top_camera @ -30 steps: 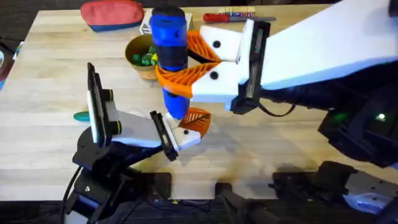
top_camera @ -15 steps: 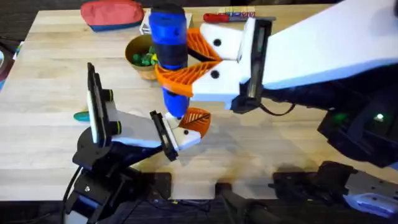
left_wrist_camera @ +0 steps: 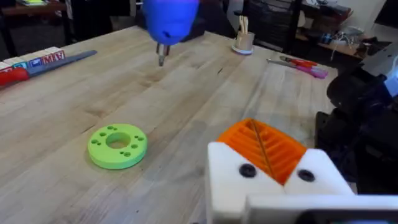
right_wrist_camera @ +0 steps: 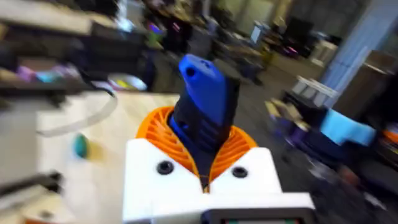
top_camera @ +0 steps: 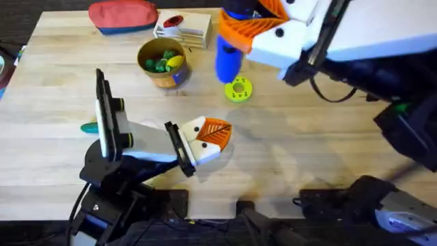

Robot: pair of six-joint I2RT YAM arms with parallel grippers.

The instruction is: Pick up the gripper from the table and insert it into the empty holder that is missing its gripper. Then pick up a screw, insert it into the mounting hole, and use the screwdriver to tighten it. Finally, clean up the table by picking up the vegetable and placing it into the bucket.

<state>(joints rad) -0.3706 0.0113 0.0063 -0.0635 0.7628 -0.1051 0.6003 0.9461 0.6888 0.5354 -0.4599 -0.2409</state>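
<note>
The right tool (top_camera: 256, 27) at the upper middle gripped the blue screwdriver (top_camera: 228, 58) above the worktop (top_camera: 307, 137). The left tool (top_camera: 208, 137) sat clenched at the centre, grasping nothing.

Blue screwdriver (top_camera: 228, 53) upright above table; teal vegetable (top_camera: 89, 127) at left.

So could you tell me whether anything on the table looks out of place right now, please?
Only the small teal-green toy vegetable, lying loose on the wooden table beside the left arm rather than in the tan-yellow bucket. The right gripper holds the thick blue screwdriver above the table; nothing looks spilled or damaged.
</note>
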